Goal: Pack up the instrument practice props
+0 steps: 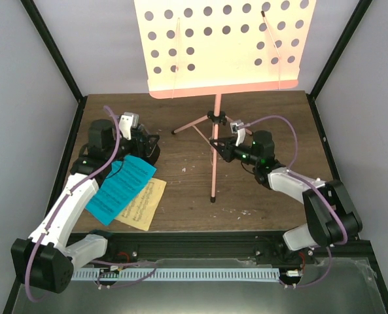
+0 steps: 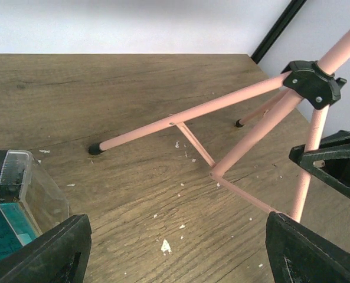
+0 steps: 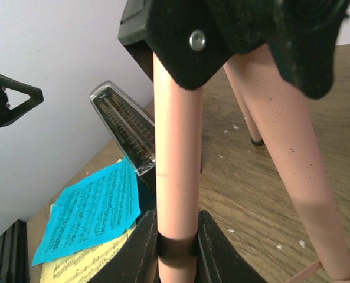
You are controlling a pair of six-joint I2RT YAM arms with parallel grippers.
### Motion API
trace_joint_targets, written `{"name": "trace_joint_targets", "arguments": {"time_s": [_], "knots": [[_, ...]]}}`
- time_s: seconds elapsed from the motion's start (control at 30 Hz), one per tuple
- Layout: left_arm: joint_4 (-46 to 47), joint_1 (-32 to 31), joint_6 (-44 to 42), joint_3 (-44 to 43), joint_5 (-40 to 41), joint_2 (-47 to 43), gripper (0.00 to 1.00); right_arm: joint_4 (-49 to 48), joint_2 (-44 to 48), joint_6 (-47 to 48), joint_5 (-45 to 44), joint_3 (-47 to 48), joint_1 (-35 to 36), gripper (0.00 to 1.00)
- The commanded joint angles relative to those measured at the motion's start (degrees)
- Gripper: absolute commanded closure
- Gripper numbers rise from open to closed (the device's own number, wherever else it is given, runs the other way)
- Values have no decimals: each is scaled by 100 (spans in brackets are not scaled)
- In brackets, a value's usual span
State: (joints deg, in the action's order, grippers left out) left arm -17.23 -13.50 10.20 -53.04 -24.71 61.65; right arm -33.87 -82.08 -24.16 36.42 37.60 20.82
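Observation:
The pink music stand [image 1: 223, 46] stands at the back of the table, its hole-punched desk high over the tripod. My right gripper [image 3: 177, 247] is shut on one pink tube [image 3: 176, 177] just below the black hub [image 1: 216, 118]. My left gripper [image 2: 175, 259] is open over bare wood left of the tripod legs [image 2: 222, 112], with nothing between its fingers. The black metronome [image 3: 127, 127] stands beside the left gripper's left finger [image 2: 51, 253]. A cyan page [image 1: 122, 188] lies on a pale-yellow page [image 1: 144, 206] at the front left.
Black frame posts and pale walls close in the table on three sides. A black rail [image 1: 200, 247] runs along the near edge by the arm bases. Small white crumbs [image 2: 164, 246] dot the wood.

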Motion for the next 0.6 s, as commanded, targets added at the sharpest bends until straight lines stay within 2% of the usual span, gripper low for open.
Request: {"name": "trace_joint_targets", "arguments": {"time_s": [0.0,0.27,0.47,0.57], "knots": [[53,2,-53,-93,-11,-73,19,440,620,-67,-1136,-213,144,99],[41,4,-23,-81,45,-83,19,732,1113,-1046,-3006,-428,1099,99],[21,0,-10,-84,99,-83,19,530,946,-1723,-3862,-303,1789,99],[10,2,-4,-88,66,-73,19,475,736,-1748,-3973,-175,1985,99]]}}
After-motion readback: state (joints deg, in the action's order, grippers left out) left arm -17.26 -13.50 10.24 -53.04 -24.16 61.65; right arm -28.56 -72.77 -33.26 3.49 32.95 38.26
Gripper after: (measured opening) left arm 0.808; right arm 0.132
